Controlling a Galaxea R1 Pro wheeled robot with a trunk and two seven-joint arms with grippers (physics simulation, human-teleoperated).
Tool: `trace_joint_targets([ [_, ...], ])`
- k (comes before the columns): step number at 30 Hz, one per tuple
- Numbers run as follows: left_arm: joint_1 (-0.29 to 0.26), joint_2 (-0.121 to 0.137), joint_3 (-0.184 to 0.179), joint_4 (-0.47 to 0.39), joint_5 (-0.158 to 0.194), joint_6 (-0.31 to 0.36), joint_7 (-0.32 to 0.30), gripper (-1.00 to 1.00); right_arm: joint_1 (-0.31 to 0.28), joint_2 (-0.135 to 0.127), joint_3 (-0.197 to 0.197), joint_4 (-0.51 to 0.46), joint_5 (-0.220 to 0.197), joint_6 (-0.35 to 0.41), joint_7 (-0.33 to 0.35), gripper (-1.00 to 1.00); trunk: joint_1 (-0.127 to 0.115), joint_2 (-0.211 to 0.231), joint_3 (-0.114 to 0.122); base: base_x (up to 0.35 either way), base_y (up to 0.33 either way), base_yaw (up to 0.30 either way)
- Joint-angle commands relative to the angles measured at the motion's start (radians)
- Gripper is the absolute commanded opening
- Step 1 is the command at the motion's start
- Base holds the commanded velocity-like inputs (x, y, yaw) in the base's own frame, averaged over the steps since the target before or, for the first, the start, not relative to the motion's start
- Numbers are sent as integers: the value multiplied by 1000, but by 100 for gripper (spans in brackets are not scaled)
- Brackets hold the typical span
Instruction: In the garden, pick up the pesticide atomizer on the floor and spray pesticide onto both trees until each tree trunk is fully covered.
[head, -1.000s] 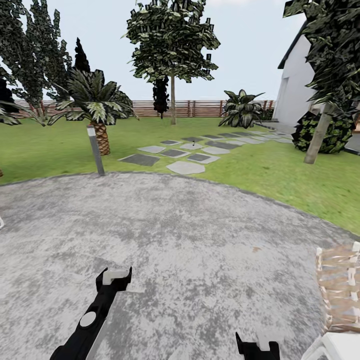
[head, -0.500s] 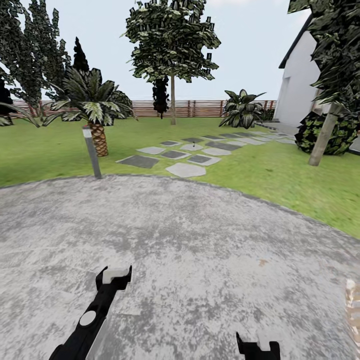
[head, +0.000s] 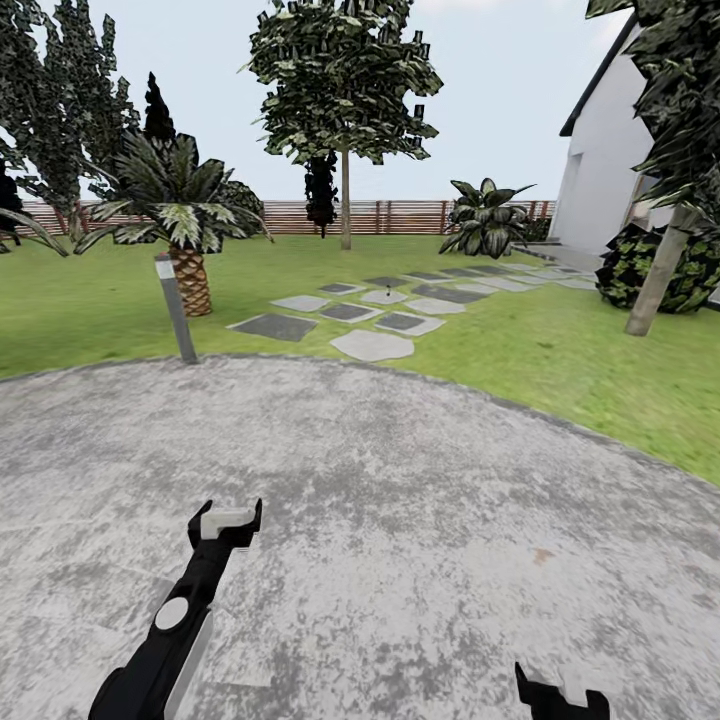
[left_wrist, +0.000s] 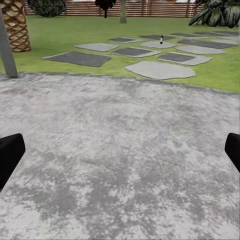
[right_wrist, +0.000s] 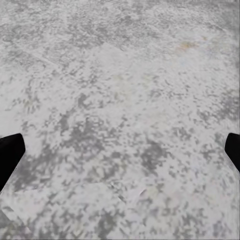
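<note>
Both the left tool (head: 226, 523) and right tool (head: 562, 692) are spread wide, holding nothing.

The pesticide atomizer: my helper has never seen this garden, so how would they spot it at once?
Past the grey paved circle, stepping stones cross the lawn toward the fence. The pesticide atomizer stands upright on a pale stone midway along. It is tiny and dark, far smaller than the banded grey bollard.
</note>
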Motion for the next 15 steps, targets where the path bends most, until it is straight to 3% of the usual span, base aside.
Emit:
trace_joint_targets([
  [1, 0, 0, 0, -1, 0, 0, 0, 100, 0, 0, -1, -1, 0, 0, 1, 100, 0, 0, 0, 327, 0, 0],
  [9, 0, -1, -2, -4, -1, 64, 0, 100, 0, -1, -5, -31, 0, 3, 1, 100, 0, 0, 0, 327, 0, 0],
  [15, 0, -1, -2, -4, -1, 76, 0, 100, 0, 1, -4, -33, 0, 4, 1, 100, 0, 0, 0, 327, 0, 0],
])
